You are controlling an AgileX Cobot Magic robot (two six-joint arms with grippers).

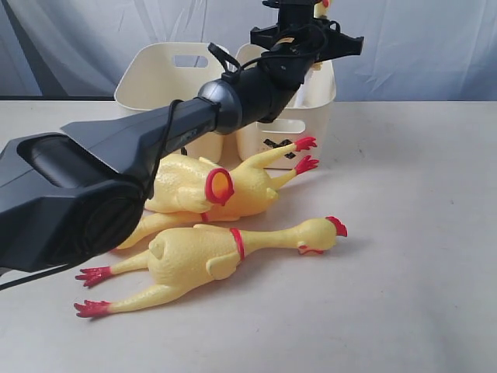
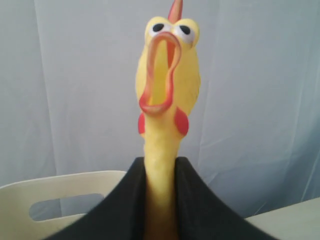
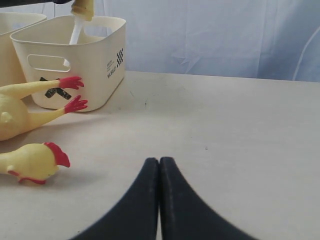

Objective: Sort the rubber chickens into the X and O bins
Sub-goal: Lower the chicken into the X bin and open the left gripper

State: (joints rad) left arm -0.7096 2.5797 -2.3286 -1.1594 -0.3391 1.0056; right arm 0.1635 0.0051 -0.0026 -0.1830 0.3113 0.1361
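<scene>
My left gripper is raised above the X bin, shut on the neck of a rubber chicken. That chicken's head sticks up past the fingers, and its lower end hangs over the X bin. Three more chickens lie on the table: one in front and two overlapping behind it, with red feet against the X bin. The second cream bin stands left of it, its mark hidden. My right gripper is shut and empty, well above bare table.
My left arm stretches across the left of the exterior view and covers part of the chickens and bins. A pale curtain hangs behind the table. The front chicken's head lies left of my right gripper.
</scene>
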